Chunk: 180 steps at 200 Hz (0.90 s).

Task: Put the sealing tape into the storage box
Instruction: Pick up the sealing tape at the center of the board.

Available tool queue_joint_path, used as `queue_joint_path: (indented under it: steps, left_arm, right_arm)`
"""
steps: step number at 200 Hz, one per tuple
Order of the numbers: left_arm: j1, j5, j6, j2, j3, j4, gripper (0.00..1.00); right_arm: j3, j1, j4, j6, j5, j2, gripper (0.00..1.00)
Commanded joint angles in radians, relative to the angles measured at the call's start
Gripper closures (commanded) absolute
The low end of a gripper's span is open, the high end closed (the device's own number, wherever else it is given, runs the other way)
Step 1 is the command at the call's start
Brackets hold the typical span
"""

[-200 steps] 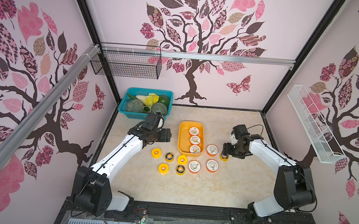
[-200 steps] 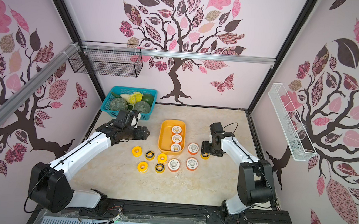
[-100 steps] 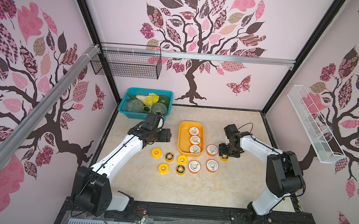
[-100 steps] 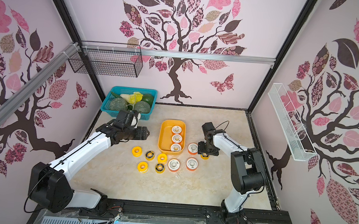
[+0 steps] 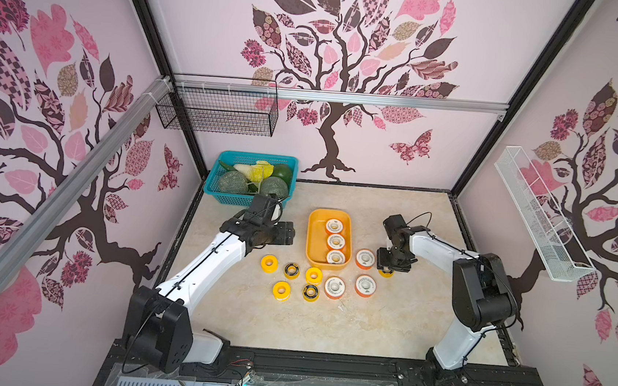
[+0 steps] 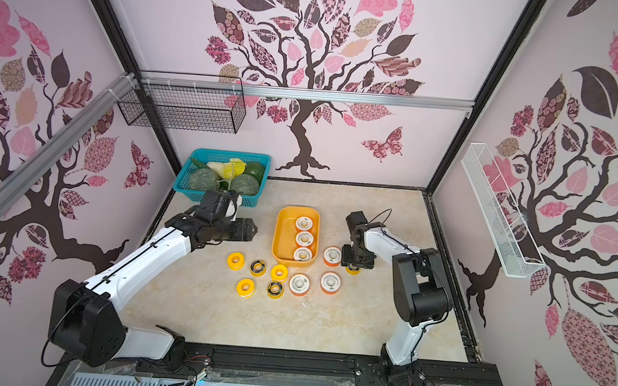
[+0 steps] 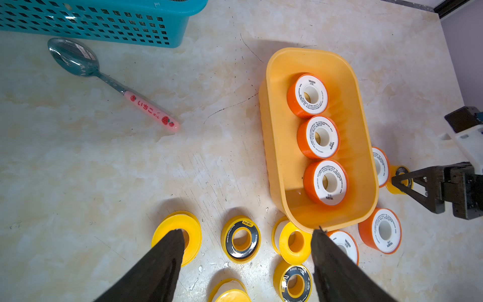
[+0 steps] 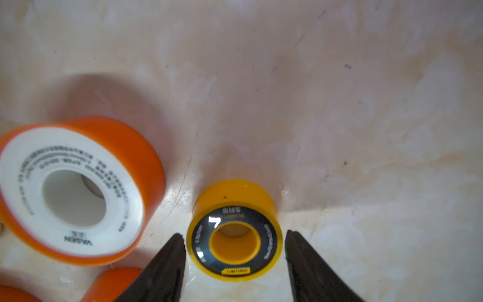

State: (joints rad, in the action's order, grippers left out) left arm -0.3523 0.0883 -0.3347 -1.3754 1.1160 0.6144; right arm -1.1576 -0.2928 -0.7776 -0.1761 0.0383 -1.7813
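One yellow tape roll (image 8: 232, 198) lies between the right hand's (image 8: 234, 234) parted jaws, unclamped.

Orange-yellow storage box (image 5: 314, 240), three orange tape rolls (image 5: 335, 241) inside; loose rolls (image 5: 334, 288) alongside

Smooth, glossy plastic box (image 7: 300, 62); at its 9 o'clock, a shiny metal spoon (image 7: 73, 56) on the scuffed, marble-look tabletop (image 7: 104, 170).

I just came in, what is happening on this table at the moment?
The robot is filling the orange-yellow storage box, which holds three orange tape rolls. The right gripper has its open jaws on either side of a small yellow roll on the table, not gripping it yet. The left gripper hangs open near other loose rolls.
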Motion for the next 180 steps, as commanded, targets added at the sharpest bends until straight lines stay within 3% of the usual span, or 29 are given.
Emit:
queue_joint_path:
  steps: [1, 137, 180]
  left_arm:
    - [0.002, -0.005, 0.014, -0.009, 0.007, -0.001, 0.18]
    - [0.002, 0.000, 0.013, -0.016, 0.007, 0.001, 0.18]
    - [0.003, 0.028, 0.012, -0.035, 0.011, -0.005, 0.18]
  right_arm:
    - [-0.031, -0.008, -0.002, -0.010, -0.005, -0.020, 0.34]
    - [-0.031, -0.014, -0.004, -0.009, 0.006, -0.046, 0.40]
    - [-0.032, -0.014, -0.006, -0.005, -0.002, 0.008, 0.43]
